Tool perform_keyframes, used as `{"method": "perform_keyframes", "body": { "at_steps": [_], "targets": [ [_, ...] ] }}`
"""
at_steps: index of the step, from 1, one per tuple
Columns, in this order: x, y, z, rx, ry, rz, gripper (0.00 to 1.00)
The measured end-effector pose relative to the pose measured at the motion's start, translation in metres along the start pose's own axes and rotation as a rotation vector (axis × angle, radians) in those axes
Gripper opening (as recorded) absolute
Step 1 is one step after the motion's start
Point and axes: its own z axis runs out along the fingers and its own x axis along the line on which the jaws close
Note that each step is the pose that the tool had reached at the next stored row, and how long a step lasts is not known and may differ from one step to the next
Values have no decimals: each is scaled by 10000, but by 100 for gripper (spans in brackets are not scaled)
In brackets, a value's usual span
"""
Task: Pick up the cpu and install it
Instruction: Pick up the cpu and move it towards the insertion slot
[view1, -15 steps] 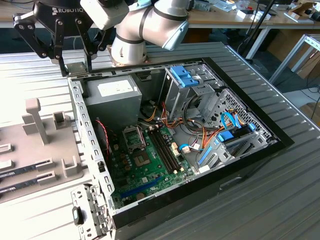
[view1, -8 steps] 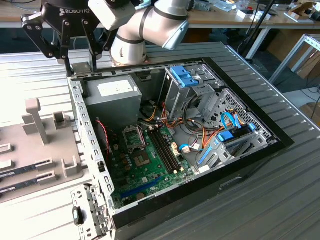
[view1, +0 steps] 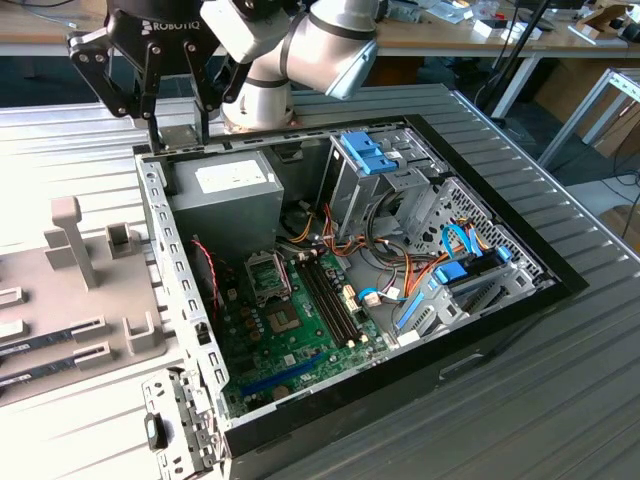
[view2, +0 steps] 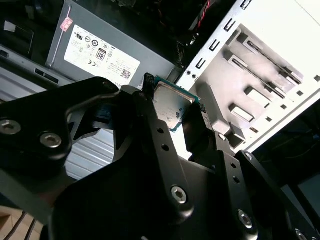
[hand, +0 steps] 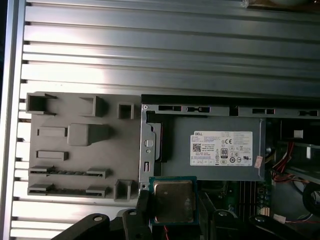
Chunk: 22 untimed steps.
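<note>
Holding the cpu, your jaws are closed on two opposite edges of it, one finger on each side. Its silver-grey metal top and thin green rim show between them in both wrist views.

Item, position: in the exterior view your jaws hang at the far corner of the open computer case, on the exterior view's left. They are above the case wall and near the grey power supply. The cpu is aloft with them, touching nothing but the fingers.

Item, inside the case: the green motherboard lies nearer than the power supply. Its metal-framed socket is well apart from the cpu.

Item, outside the case: a grey fixture block lies on the ribbed metal surface, to the exterior view's left of the case. Long narrow memory sticks lie in its slots.
</note>
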Motion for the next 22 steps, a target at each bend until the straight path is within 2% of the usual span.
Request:
{"method": "perform_keyframes", "body": {
  "at_steps": [7,22],
  "targets": [
    [-56,-52,30,0,0,0,47],
    [-109,-86,65,1,1,0,47]
  ]
}}
